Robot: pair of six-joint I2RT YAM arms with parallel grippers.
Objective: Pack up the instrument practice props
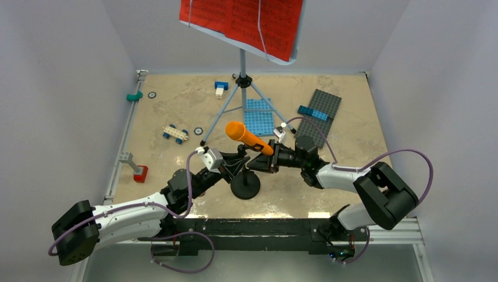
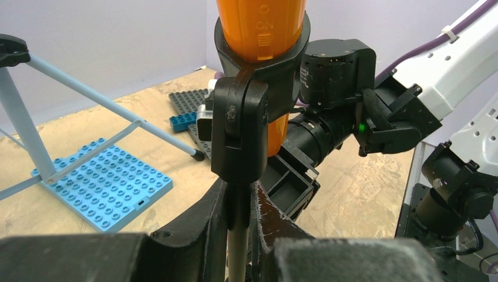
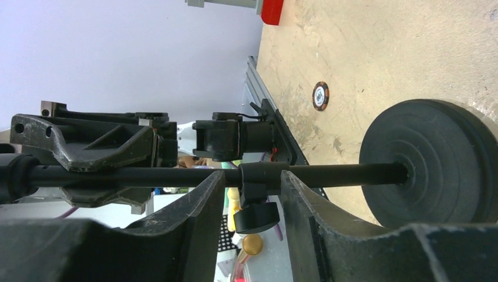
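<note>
From above, one orange toy microphone [image 1: 248,138] sits tilted in the clip of its one black stand [image 1: 245,187], whose round base rests on the desk [image 1: 352,153] close to the middle of the near edge. The left claw [image 1: 236,160] and the right claw [image 1: 256,165] meet at the stand's pole from opposite sides, well above the base. One music stand [image 1: 242,64] rises on three legs near the middle of the far edge, with the red sheet-music pages [image 1: 235,17] held on its tray by two pale bands; how many pages I cannot tell. Two studded plates lie beyond the microphone: one blue studded plate [image 1: 258,116] between the tripod legs and one grey studded plate [image 1: 322,111] toward the right edge. One wheeled brick car [image 1: 175,133] and two small round discs [image 1: 198,130] lie toward the left edge. In the left wrist view, the left claw is clenched on the thin pole directly under the clip, and the microphone stands above it. In the right wrist view, the right claw straddles the pole's collar with its jaws released: a gap shows on one side. The base fills the right of this view, with one disc visible on the desk beyond it.
</note>
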